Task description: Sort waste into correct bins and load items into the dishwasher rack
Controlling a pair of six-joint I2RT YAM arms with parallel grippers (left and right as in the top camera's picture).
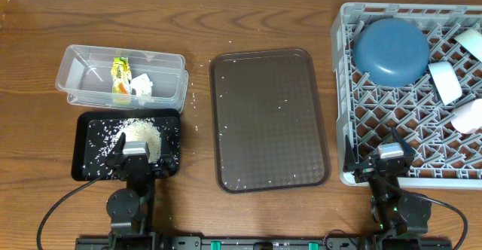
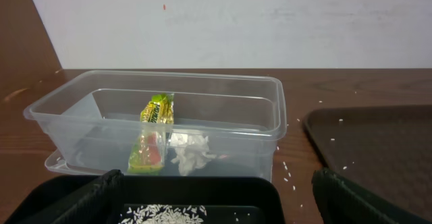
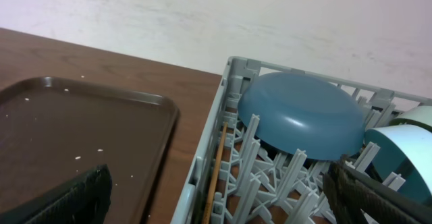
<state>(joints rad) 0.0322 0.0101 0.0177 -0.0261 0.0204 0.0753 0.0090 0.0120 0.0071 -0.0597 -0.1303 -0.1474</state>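
Note:
The clear tub holds the yellow-green wrapper and the crumpled white paper scrap; both also show in the left wrist view, wrapper and paper. The black tray holds a pile of rice. The grey rack holds the dark-blue dish, mint-green and white bowls, and a wooden stick along its left wall. My left gripper is open and empty over the black tray's front. My right gripper is open and empty at the rack's front left corner.
The brown serving tray lies in the middle with a few rice grains on it. Loose rice grains dot the table between the tub and the brown tray.

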